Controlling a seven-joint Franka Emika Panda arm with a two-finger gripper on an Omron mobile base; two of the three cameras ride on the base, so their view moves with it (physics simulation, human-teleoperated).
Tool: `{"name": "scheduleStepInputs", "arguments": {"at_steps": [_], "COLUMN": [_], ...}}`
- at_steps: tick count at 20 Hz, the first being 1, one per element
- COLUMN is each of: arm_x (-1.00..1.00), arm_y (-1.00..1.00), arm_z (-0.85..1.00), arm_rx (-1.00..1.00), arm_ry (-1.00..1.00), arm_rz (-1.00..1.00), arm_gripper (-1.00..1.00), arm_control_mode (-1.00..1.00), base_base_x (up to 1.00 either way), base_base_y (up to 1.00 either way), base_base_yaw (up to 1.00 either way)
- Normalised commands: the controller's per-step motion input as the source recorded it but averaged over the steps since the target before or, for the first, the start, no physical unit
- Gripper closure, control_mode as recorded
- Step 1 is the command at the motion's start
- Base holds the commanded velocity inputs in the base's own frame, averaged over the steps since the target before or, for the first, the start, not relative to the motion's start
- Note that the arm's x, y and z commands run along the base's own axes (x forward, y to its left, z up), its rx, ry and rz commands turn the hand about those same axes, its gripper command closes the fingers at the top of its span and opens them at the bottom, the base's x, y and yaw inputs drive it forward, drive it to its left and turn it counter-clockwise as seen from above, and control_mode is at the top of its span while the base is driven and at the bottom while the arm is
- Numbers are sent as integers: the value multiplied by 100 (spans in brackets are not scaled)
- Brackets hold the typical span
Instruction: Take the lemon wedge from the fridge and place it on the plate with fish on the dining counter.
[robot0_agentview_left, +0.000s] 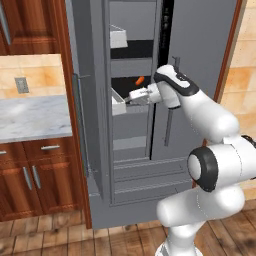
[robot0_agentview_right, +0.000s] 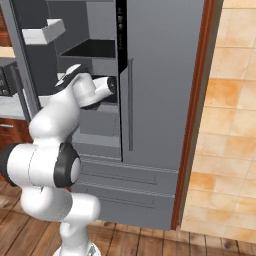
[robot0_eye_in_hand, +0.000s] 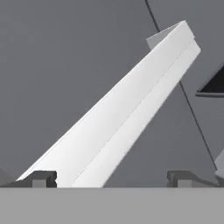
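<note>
Grey fridge (robot0_agentview_left: 200, 45), left door open; gripper (robot0_agentview_left: 131, 96) spread, empty, inside at a white door bin (robot0_eye_in_hand: 127, 113). Orange item (robot0_agentview_left: 140, 80) on shelf behind. Lemon wedge not made out.

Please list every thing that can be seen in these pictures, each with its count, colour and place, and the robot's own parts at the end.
fridge: one, grey, left door open, right door shut.
door bins: two seen, white, on the open door.
orange item: one, on a dark shelf inside.
marble counter: one, white-grey, left of fridge.
cabinets: brown wood, around the counter.
floor: brown wood.
arm: one, white, reaching into fridge.
end effector: one, open, near the lower door bin.
</note>
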Motion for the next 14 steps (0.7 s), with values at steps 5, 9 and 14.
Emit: {"name": "scheduleStepInputs", "arguments": {"at_steps": [5,9,14], "arm_x": [0,0,-7], "arm_y": [100,100,58], "arm_z": [-13,-31,-23], "arm_rx": [5,18,-3], "arm_ry": [-8,-3,2], "arm_rz": [1,0,-3], "arm_gripper": [-100,-100,-100], "arm_control_mode": [-100,-100,-100], "base_base_x": [0,0,0], "base_base_y": [0,0,0], "base_base_yaw": [0,0,0]}}
